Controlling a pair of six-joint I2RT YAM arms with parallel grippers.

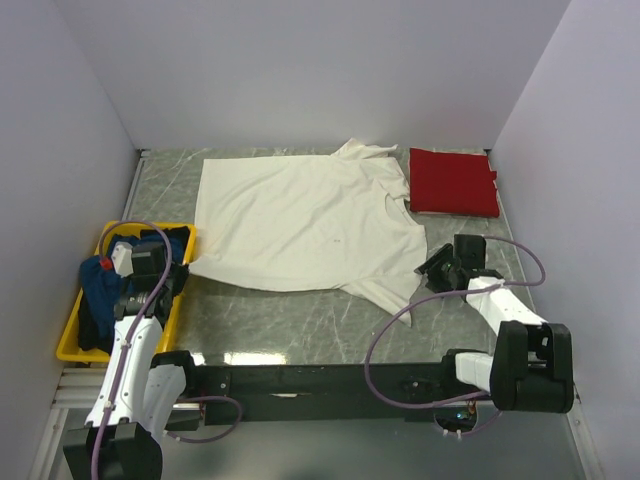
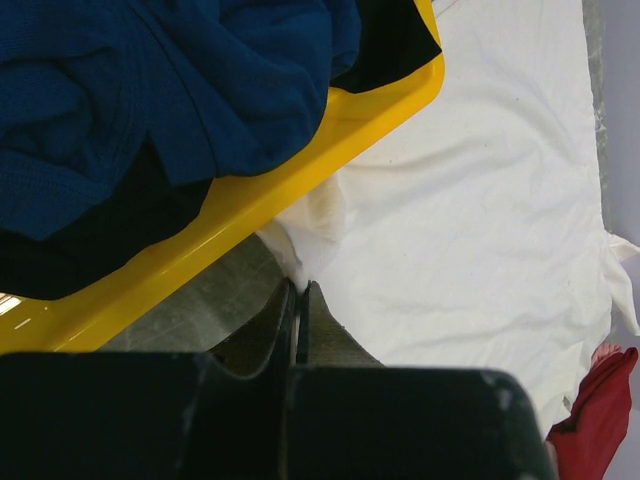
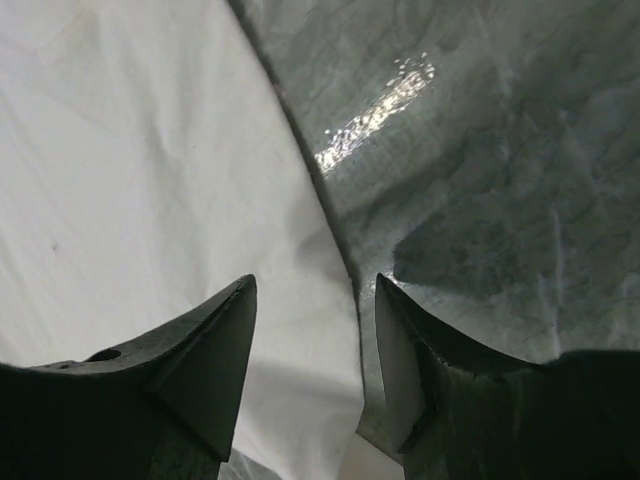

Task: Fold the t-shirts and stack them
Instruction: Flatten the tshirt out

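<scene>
A cream-white t-shirt (image 1: 300, 220) lies spread flat over the middle of the table. A bright red t-shirt (image 1: 453, 182) lies folded at the back right. The dark blue t-shirt (image 1: 98, 285) is bunched in the yellow tray (image 1: 70, 345) at the left. My left gripper (image 2: 300, 288) is shut, pinching the cream shirt's corner (image 2: 305, 235) right beside the tray wall (image 2: 300, 160). My right gripper (image 3: 315, 285) stands open over the edge of the cream shirt (image 3: 130, 180), near its right sleeve; nothing is between its fingers. In the top view it sits at the shirt's near right (image 1: 432, 268).
Grey marble tabletop (image 3: 480, 150) shows to the right of the cream shirt's edge and along the near side (image 1: 300, 320). White walls close in the left, back and right. A dark cloth (image 2: 390, 40) also lies in the tray.
</scene>
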